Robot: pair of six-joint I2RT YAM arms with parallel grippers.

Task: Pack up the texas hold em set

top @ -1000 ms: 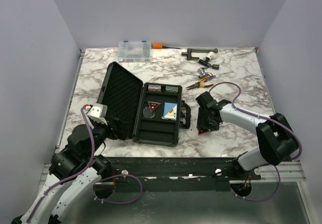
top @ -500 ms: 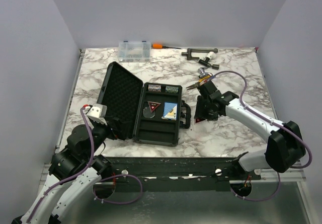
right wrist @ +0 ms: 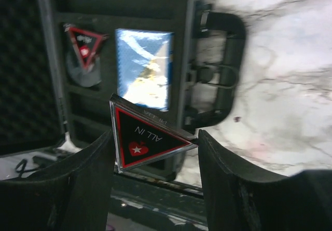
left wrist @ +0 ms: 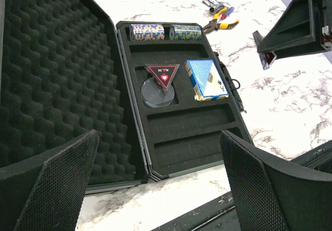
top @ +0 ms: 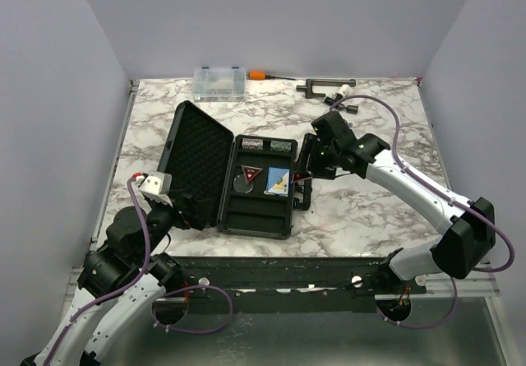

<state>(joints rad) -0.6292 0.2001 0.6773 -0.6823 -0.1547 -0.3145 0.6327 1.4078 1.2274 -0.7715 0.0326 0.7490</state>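
Observation:
The black briefcase (top: 261, 218) lies open mid-table, its foam-lined lid (top: 197, 160) up on the left. Its tray holds two rolls of poker chips, a red-black triangle (top: 250, 171) on a clear disc (top: 243, 184), and the blue card deck (top: 279, 180). My right gripper (top: 306, 171) is shut on a second red-black "ALL IN" triangle (right wrist: 145, 135) and holds it above the case's handle (right wrist: 226, 70) and right edge. My left gripper (left wrist: 155, 189) is open and empty, raised at the case's near edge, beside the lid (left wrist: 46, 75). The left wrist view shows the triangle (left wrist: 163, 76), disc (left wrist: 155, 94) and deck (left wrist: 206, 79).
A clear plastic compartment box (top: 219, 81) and an orange-handled screwdriver (top: 265, 76) lie at the back edge. A dark T-shaped tool (top: 325, 86) and a white-tipped tool (top: 339, 96) lie at the back right. Pliers (left wrist: 222, 23) lie right of the case. The table's front edge runs just under the case.
My right gripper has lifted the triangle off the table right of the case and carried it left and back, to above the handle. The left arm has hardly moved.

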